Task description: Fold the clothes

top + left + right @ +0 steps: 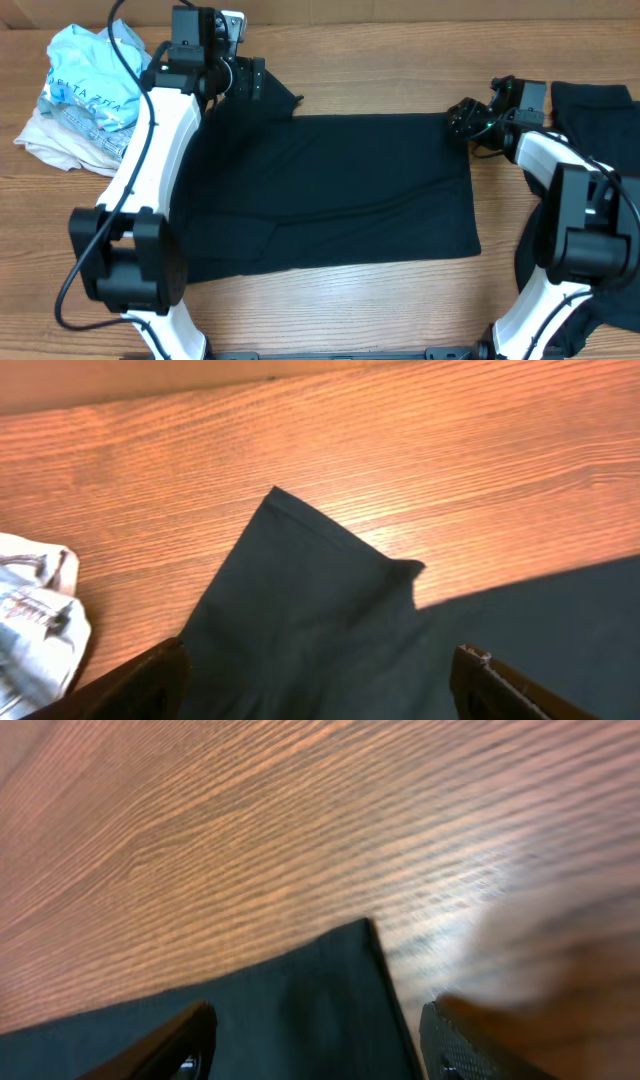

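Soft black short-sleeved T-shirt (330, 190): spread flat for folding; left gripper (320, 672): jaws wide, right gripper (318, 1042): jaws part open, both empty, over far corners.

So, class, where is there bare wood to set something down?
Bare table: the far strip beyond the black T-shirt; the near strip below its side edge; the left corner in front of the light pile. Crowded: the right side, with dark clothes.

The left arm (150, 150) hides the T-shirt's (340, 190) left side; one right gripper (318, 1035) finger (480, 1042) is blurred.
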Robot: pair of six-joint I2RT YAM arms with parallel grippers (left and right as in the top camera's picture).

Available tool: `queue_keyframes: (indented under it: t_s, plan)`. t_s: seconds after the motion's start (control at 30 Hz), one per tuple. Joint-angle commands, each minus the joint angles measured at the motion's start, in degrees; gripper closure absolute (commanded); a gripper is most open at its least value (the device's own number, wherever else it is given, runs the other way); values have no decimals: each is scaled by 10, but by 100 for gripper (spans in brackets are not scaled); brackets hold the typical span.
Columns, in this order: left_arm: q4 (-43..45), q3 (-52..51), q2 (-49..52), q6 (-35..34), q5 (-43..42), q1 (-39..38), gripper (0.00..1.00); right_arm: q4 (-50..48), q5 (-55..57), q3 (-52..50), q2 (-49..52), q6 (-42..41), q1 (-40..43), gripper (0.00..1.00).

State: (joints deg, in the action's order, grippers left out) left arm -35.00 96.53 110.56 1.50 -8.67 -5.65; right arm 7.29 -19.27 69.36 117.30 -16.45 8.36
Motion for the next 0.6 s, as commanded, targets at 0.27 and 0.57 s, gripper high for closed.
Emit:
queue_keyframes:
  t_s: [0.27, 0.57]
  plan:
    - [63, 7, 56, -2, -9, 0, 22, -29, 3, 14, 45, 0, -20, 69]
    - [129, 7, 128, -4, -17, -2, 29, 21, -34, 16, 2, 2, -18, 84]
